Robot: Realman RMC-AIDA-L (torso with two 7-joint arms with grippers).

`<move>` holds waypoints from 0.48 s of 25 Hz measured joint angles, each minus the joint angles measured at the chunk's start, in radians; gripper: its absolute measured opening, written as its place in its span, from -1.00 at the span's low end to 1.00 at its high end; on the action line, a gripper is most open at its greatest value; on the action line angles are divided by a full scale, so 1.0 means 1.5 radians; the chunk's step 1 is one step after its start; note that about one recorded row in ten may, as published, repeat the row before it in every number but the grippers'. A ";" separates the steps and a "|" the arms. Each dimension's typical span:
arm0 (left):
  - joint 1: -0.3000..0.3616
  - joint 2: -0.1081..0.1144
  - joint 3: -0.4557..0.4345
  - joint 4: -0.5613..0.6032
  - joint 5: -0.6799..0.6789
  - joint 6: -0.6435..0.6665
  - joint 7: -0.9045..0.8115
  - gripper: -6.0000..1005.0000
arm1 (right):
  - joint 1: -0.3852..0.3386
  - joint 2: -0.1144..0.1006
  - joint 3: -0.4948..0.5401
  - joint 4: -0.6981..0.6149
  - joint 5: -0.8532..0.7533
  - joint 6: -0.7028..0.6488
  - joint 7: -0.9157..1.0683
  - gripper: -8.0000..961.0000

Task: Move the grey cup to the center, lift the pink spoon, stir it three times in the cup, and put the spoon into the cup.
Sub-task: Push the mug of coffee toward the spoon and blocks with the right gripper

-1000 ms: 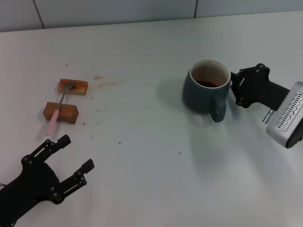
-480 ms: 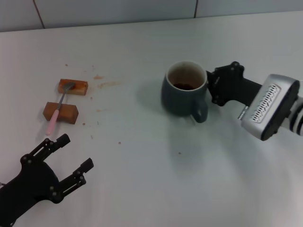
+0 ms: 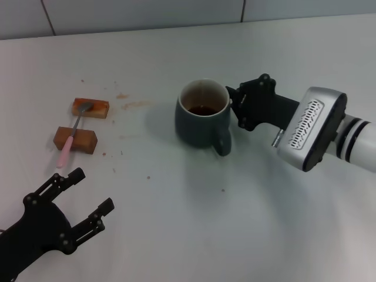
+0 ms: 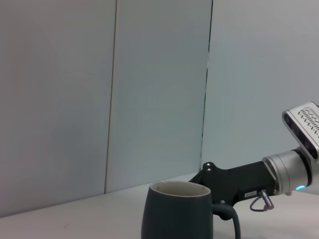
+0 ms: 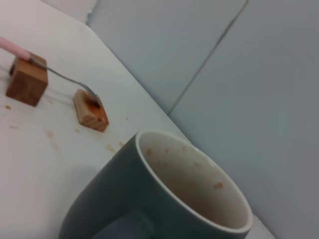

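The grey cup [image 3: 198,128] stands upright near the middle of the white table, handle toward me, brown residue inside. My right gripper [image 3: 234,108] pushes against its right side, shut and empty. The same cup [image 4: 175,215] and right gripper [image 4: 213,175] appear in the left wrist view, and the cup's rim [image 5: 149,164] fills the right wrist view. The pink spoon [image 3: 66,148] lies across two wooden blocks at the left, its metal bowl on the far block. My left gripper [image 3: 79,202] hovers open near the table's front left, below the spoon.
Two brown wooden blocks [image 3: 90,108] [image 3: 75,139] carry the spoon. Brown crumbs and smears [image 3: 130,104] dot the table between the blocks and the cup. A tiled wall [image 3: 176,12] runs along the table's far edge.
My right gripper has slid the cup leftward from the right side of the table to near the middle. The left arm and the spoon have stayed in place.
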 joint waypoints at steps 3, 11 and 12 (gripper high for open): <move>0.000 0.000 0.000 0.000 0.000 0.000 0.001 0.54 | 0.012 -0.001 -0.002 0.013 -0.002 0.000 0.000 -0.97; -0.003 0.000 -0.006 0.000 -0.001 0.000 0.000 0.54 | 0.028 -0.002 -0.012 0.036 -0.020 -0.005 0.002 -0.97; -0.003 0.000 -0.006 0.000 -0.001 0.000 0.000 0.54 | 0.028 -0.002 -0.012 0.036 -0.023 -0.006 0.004 -0.97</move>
